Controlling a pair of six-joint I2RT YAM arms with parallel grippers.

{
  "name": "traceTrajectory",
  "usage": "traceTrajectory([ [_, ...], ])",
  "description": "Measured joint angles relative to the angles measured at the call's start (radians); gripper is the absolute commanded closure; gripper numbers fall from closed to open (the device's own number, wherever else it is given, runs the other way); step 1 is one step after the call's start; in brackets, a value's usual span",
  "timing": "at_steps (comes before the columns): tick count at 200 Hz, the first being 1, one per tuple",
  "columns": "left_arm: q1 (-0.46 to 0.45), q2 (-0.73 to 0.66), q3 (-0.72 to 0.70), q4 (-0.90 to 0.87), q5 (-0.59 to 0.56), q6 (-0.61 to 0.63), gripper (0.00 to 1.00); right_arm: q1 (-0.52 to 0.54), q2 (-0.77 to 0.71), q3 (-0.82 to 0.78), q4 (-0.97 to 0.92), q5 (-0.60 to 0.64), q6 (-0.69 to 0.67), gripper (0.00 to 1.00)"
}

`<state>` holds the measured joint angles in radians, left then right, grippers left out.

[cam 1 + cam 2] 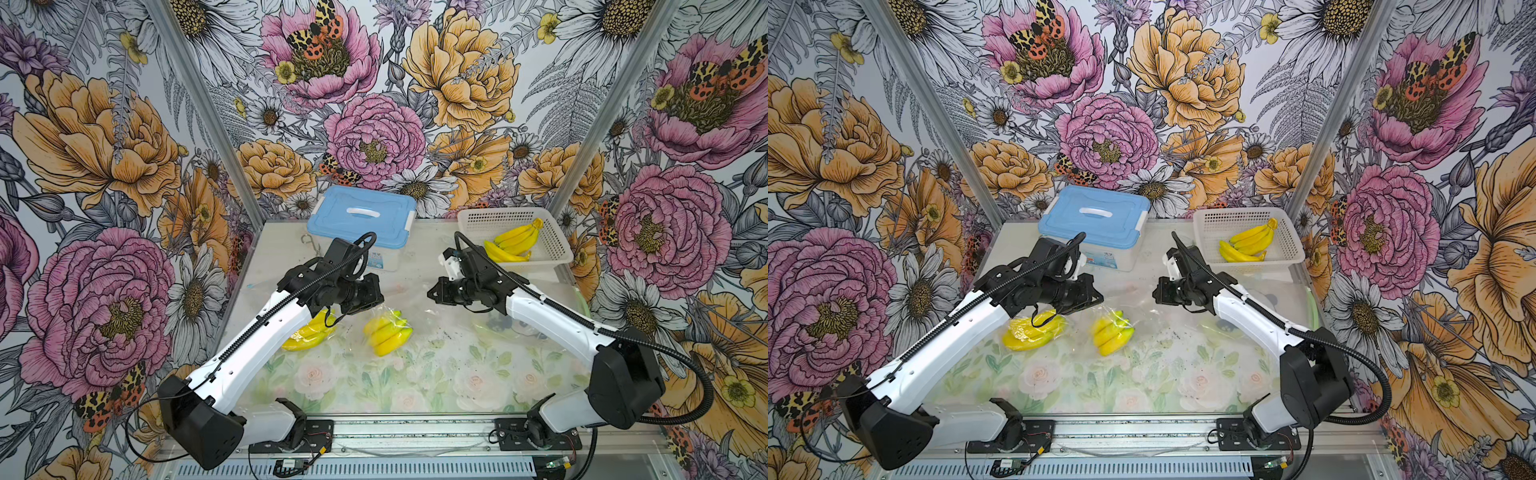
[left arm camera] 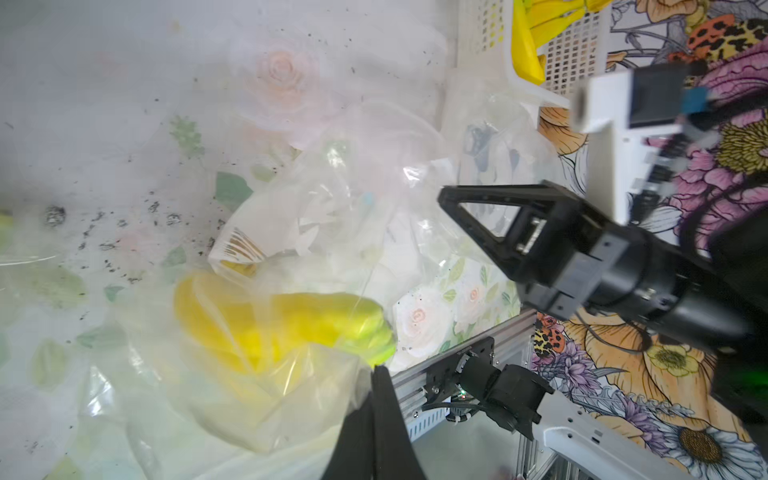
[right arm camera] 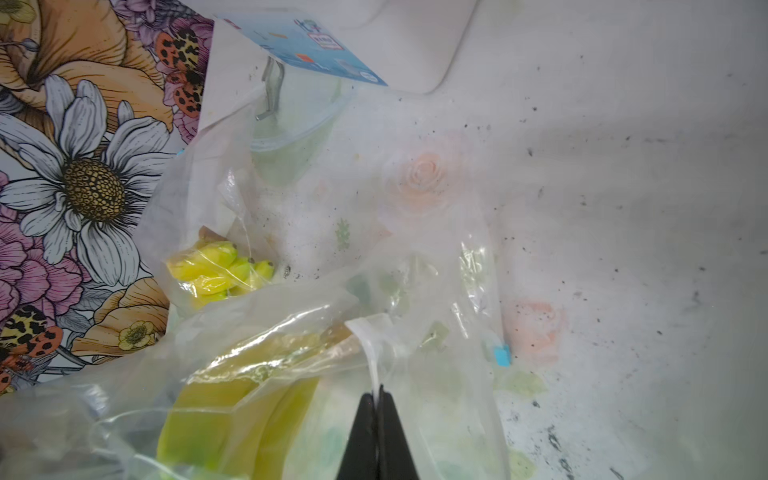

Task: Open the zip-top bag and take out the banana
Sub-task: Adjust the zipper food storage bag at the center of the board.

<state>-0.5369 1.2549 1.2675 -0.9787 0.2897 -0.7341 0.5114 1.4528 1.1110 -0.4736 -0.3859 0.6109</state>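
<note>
Left gripper [image 2: 376, 372] pinched shut on zip-top bag [image 2: 249, 395] edge; right gripper [image 3: 379, 392] pinched shut on other edge. Banana bunch [image 1: 387, 332] inside bag, between 2 grippers. Risk: slippery plastic slides out of jaws, or whole bag lifts, zip stays shut

Both arms are built alike: the left arm [image 1: 257, 345] and right arm [image 1: 544, 322] have glossy white shells on their long links and matte black housings at the joints, each trailing a ribbed black cable conduit [image 1: 711, 395]. The left claw [image 2: 379, 372] and right claw [image 3: 379, 392] are black with slim, tapering fingers. The right wrist bears a white bracket [image 1: 451, 264].
</note>
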Motion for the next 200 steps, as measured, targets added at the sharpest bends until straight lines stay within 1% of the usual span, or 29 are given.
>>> traceTrajectory([
  [23, 0.061, -0.056, -0.063, 0.004, 0.010, 0.000, 1.00, 0.000, -0.018, 0.013, 0.010, -0.003, 0.000, 1.00],
  [36, 0.071, -0.078, -0.068, 0.004, 0.014, 0.000, 1.00, 0.000, -0.018, 0.011, 0.010, -0.005, 0.000, 1.00],
  [48, 0.082, -0.101, -0.071, 0.011, 0.019, 0.000, 1.00, 0.001, -0.020, 0.008, 0.014, -0.032, -0.001, 1.00],
  [58, 0.099, -0.129, -0.090, 0.019, 0.026, 0.000, 1.00, 0.001, -0.026, -0.002, 0.023, -0.074, 0.000, 0.84],
  [77, 0.163, -0.196, -0.172, 0.033, 0.037, 0.003, 1.00, 0.000, -0.055, -0.041, 0.059, -0.190, 0.000, 0.61],
  [81, 0.179, -0.209, -0.193, 0.034, 0.040, 0.004, 1.00, -0.003, -0.064, -0.051, 0.066, -0.209, -0.004, 0.58],
  [87, 0.205, -0.227, -0.223, 0.032, 0.043, 0.008, 1.00, -0.009, -0.081, -0.068, 0.069, -0.233, 0.003, 0.55],
  [97, 0.252, -0.250, -0.269, 0.028, 0.054, 0.017, 1.00, -0.023, -0.117, -0.103, 0.080, -0.269, 0.002, 0.55],
  [104, 0.285, -0.259, -0.293, 0.024, 0.062, 0.026, 1.00, -0.051, -0.146, -0.131, 0.087, -0.283, 0.008, 0.55],
  [117, 0.336, -0.264, -0.321, 0.014, 0.073, 0.039, 1.00, -0.136, -0.197, -0.176, 0.090, -0.291, 0.017, 0.56],
  [131, 0.361, -0.258, -0.326, 0.011, 0.081, 0.056, 1.00, -0.214, -0.223, -0.206, 0.093, -0.280, 0.026, 0.62],
  [142, 0.368, -0.248, -0.324, 0.011, 0.089, 0.072, 1.00, -0.241, -0.222, -0.217, 0.095, -0.274, 0.034, 0.66],
  [163, 0.370, -0.217, -0.318, 0.011, 0.100, 0.091, 1.00, -0.220, -0.182, -0.218, 0.101, -0.275, 0.027, 0.68],
  [178, 0.370, -0.200, -0.317, 0.011, 0.104, 0.106, 1.00, -0.174, -0.135, -0.207, 0.100, -0.285, 0.018, 0.70],
  [190, 0.370, -0.194, -0.317, 0.011, 0.105, 0.112, 1.00, -0.135, -0.097, -0.186, 0.097, -0.297, 0.011, 0.75],
  [200, 0.370, -0.192, -0.317, 0.011, 0.105, 0.115, 1.00, -0.109, -0.074, -0.170, 0.100, -0.303, 0.004, 0.75],
])
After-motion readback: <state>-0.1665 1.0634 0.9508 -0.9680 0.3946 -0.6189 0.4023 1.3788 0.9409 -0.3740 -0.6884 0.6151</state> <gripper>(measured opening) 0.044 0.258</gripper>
